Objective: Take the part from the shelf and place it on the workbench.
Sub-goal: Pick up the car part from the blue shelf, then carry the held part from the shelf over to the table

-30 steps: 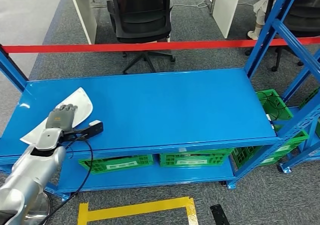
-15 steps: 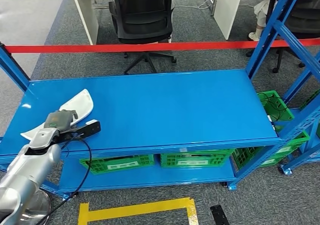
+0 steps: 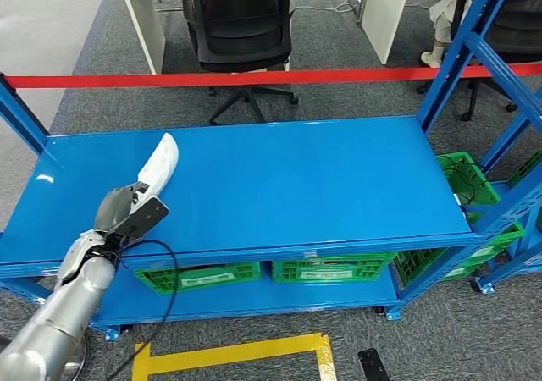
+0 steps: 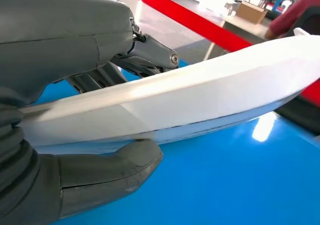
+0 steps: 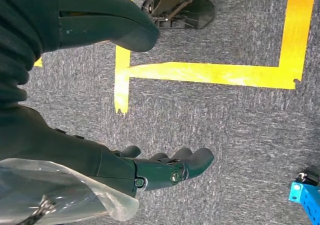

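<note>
The part [image 3: 160,162] is a long, flat white piece. My left hand [image 3: 118,207] grips its near end above the left front of the blue shelf [image 3: 288,178]. The part is tilted, its far end raised off the shelf top. In the left wrist view the white part [image 4: 211,95] lies between the thumb [image 4: 113,170] on one side and the darker fingers [image 4: 151,50] on the other, with the blue surface just behind it. My right hand [image 5: 75,150] hangs over the grey carpet, fingers apart and holding nothing.
A red barrier tape [image 3: 256,79] runs behind the shelf, with a black office chair [image 3: 240,25] beyond it. Green crates [image 3: 198,277] sit on the lower level. Blue uprights [image 3: 460,51] stand at the right end. Yellow floor tape [image 3: 236,356] marks the carpet in front.
The part lay flat on the shelf under my left hand; now the hand grips it and has lifted it, tipping its far end up and toward the right.
</note>
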